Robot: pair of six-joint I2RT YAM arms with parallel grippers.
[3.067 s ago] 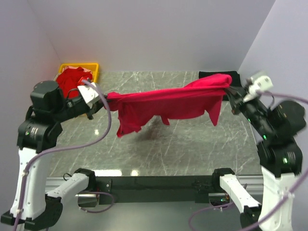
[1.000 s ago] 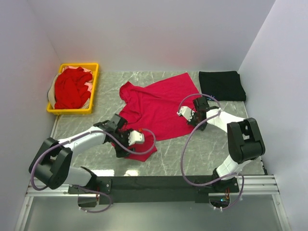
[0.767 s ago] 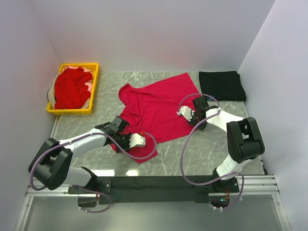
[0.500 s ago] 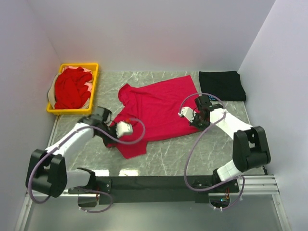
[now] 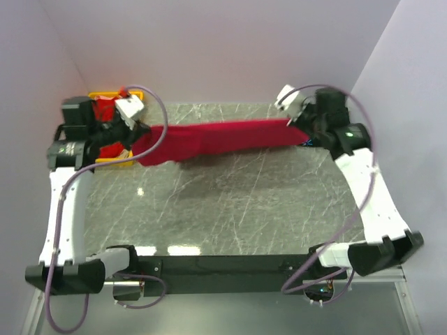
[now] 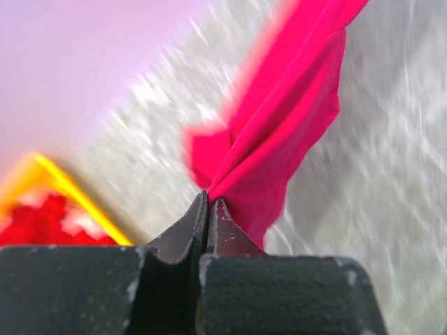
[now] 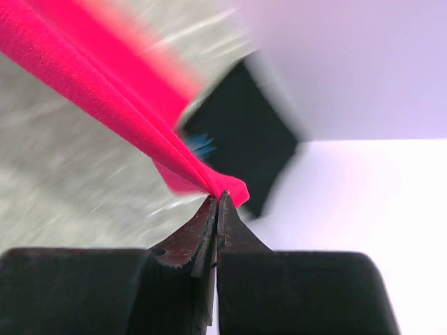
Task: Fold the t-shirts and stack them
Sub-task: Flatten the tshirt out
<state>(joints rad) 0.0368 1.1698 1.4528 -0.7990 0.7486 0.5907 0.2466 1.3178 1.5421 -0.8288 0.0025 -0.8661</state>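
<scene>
A bright red t-shirt (image 5: 216, 136) hangs stretched in a band above the back of the marble table (image 5: 230, 202). My left gripper (image 5: 137, 132) is shut on its left end, and the left wrist view shows the cloth (image 6: 279, 132) pinched at the tips (image 6: 208, 199). At the other end my right gripper (image 5: 292, 124) is shut on the shirt, with red cloth (image 7: 105, 77) running out from its tips (image 7: 218, 195). A folded black t-shirt (image 7: 251, 132) lies below the right gripper at the back right. More red shirts (image 5: 105, 109) sit in the basket.
The yellow basket (image 5: 112, 160) stands at the back left, mostly hidden behind my raised left arm; its rim (image 6: 63, 188) shows in the left wrist view. White walls close in the back and both sides.
The red shirt lay spread flat on the table; both grippers closed on its edges, rose and moved apart toward the back, pulling it taut in the air.
</scene>
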